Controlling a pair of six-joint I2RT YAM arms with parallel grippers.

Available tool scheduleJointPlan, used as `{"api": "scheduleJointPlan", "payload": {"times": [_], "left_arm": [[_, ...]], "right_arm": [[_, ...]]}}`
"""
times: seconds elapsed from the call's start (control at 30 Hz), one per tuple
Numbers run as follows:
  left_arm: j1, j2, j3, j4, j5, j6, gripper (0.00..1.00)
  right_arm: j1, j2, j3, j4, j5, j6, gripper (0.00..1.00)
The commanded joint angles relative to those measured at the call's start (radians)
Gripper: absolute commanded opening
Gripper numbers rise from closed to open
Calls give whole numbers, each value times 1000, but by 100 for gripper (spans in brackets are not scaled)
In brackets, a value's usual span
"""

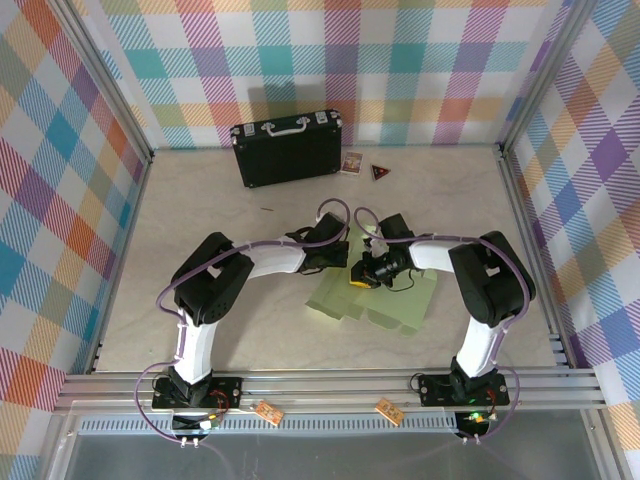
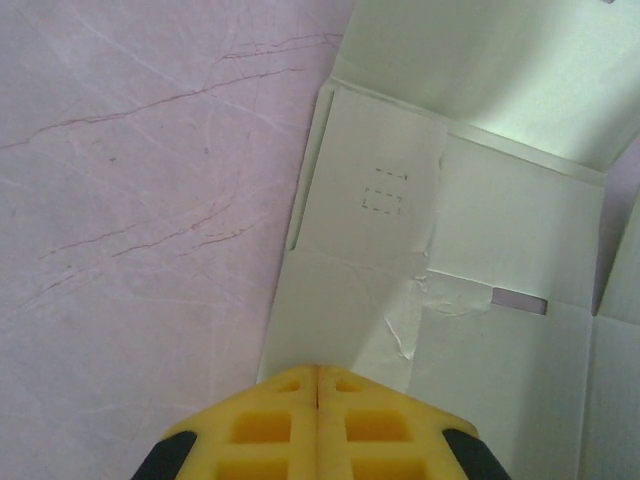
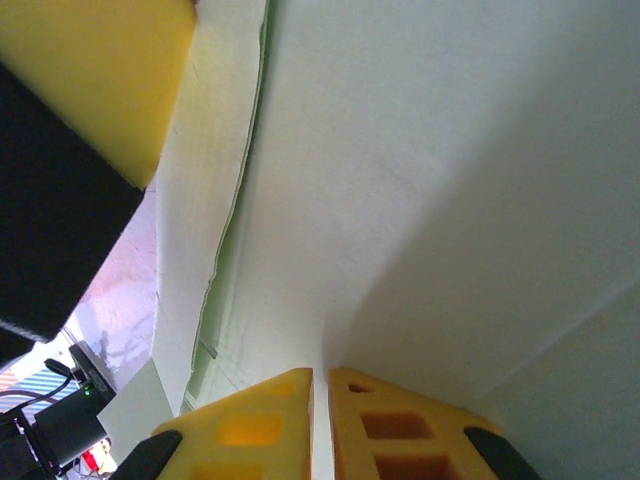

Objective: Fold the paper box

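Paper box lies mostly flat at mid-table, between the arms. Left gripper, fingers pressed together, sits at its left edge. Right gripper is open slightly at a raised flap. Far back there's a black case, with small cards beside it, print too small to read.

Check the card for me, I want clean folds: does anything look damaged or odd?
Yes. The paper box has a crumpled, wrinkled patch where its creases meet, just ahead of the left fingers; the card around it lies smooth. Nothing else stands out.
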Motion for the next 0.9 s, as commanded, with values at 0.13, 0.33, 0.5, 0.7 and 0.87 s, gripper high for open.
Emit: {"api": "scheduleJointPlan", "payload": {"times": [0.13, 0.33, 0.5, 0.7, 0.87], "left_arm": [[-58, 53, -91, -172, 90, 1, 0], [-57, 29, -101, -161, 94, -7, 0], [-57, 18, -117, -155, 90, -8, 0], [-57, 11, -121, -146, 94, -5, 0], [-57, 13, -120, -144, 97, -6, 0]], "right_arm": [[4, -154, -109, 112, 64, 28, 14], [-42, -190, -18, 36, 91, 90, 13], [-90, -123, 73, -32, 108, 111, 12], [-97, 26, 184, -56, 80, 113, 10], [-95, 149, 223, -38, 35, 108, 9]]}}
